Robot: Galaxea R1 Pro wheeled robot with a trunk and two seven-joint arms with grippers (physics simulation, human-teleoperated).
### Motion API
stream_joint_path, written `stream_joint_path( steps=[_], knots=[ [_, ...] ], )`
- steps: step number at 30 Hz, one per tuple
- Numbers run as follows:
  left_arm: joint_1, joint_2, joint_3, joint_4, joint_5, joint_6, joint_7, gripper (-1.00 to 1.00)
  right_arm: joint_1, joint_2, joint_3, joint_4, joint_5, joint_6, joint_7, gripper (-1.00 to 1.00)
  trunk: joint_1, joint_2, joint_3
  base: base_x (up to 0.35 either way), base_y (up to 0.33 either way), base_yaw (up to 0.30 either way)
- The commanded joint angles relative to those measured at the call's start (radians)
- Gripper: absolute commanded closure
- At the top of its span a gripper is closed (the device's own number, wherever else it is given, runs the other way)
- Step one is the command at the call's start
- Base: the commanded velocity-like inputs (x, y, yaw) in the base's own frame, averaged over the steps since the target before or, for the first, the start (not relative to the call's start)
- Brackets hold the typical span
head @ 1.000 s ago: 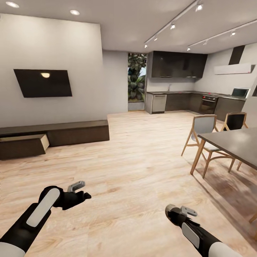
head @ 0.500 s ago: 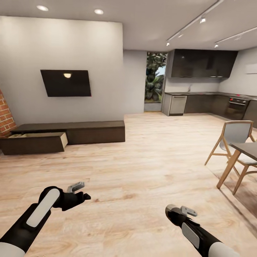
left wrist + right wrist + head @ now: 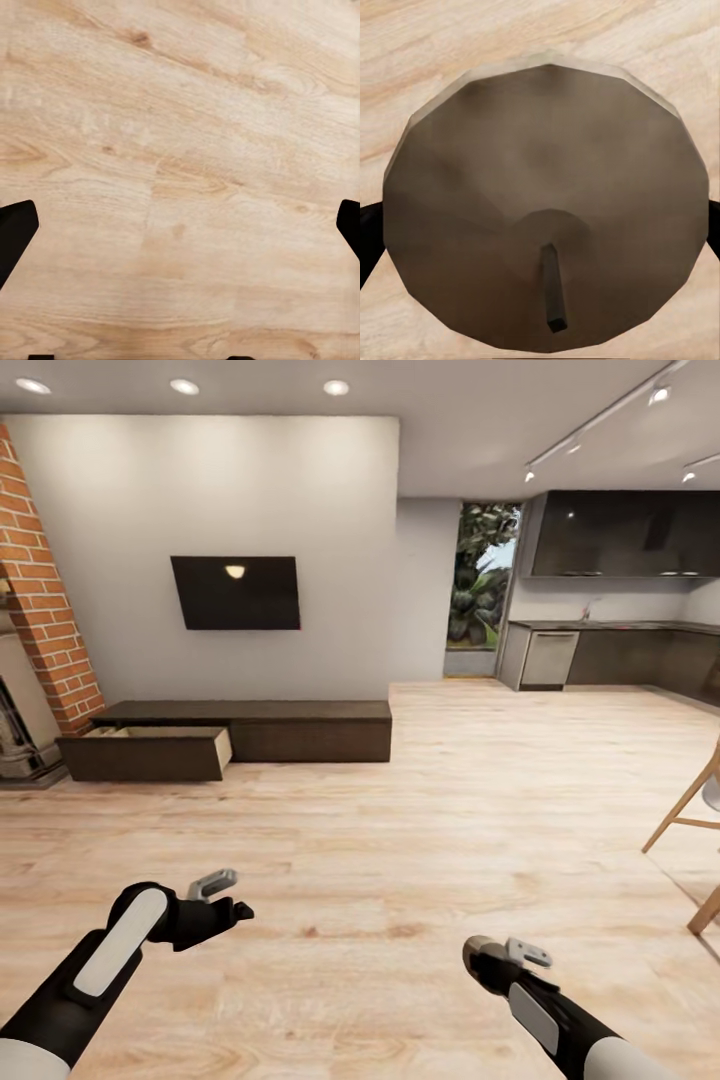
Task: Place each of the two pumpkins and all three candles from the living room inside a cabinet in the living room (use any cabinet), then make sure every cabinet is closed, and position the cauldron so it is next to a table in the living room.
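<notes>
Candle | between right gripper fingers | wick toward camera

The floor was pale wood planks with visible grain and knots, satin at most. The cabinet looked like dark matt wood, lighter raw wood inside its open drawer. Rough red brick on one wall, glossy black TV. The candle looked waxy, dull brown.
</notes>
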Motion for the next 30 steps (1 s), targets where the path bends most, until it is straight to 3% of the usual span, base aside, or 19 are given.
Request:
stream_joint_path(
  steps=[1,2,8,11,20,25,30],
  knots=[
    [-0.001,0.002,-0.002,-0.001,0.010,0.000,0.010,-1.00,-0.001,-0.003,0.007,-0.007,-0.004,0.028,-0.009,1.00,0.000,-0.001,-0.001,0.233,0.159,0.020],
    [-0.001,0.002,-0.002,-0.001,0.010,0.000,0.010,-1.00,-0.001,-0.003,0.006,-0.008,-0.004,0.043,-0.009,1.00,0.000,-0.001,-0.001,0.239,0.158,0.013],
    [-0.001,0.003,-0.001,0.004,0.010,0.000,0.010,-1.00,-0.009,0.010,-0.001,-0.018,-0.015,0.309,-0.016,1.00,0.000,-0.001,-0.001,0.252,0.152,0.004],
    [-0.001,0.003,-0.001,0.006,0.010,0.000,0.010,-1.00,-0.058,0.025,-0.005,-0.023,-0.020,0.399,-0.060,1.00,0.000,-0.001,-0.001,0.278,0.140,0.000],
    [-0.001,0.006,-0.001,0.007,0.010,0.000,0.010,-1.00,-0.093,0.029,-0.005,-0.029,-0.016,0.455,-0.107,1.00,0.000,-0.001,-0.001,0.300,0.129,0.000],
    [-0.001,0.006,-0.001,0.007,0.010,0.000,0.010,-1.00,-0.132,0.063,0.003,-0.028,-0.003,0.467,-0.123,1.00,0.000,-0.001,-0.001,0.304,0.124,0.000],
    [-0.001,0.008,0.002,0.007,0.010,-0.001,0.010,-1.00,-0.140,0.073,0.001,-0.027,-0.004,0.464,-0.150,1.00,0.000,-0.001,-0.001,0.304,0.122,0.000]
  ],
)
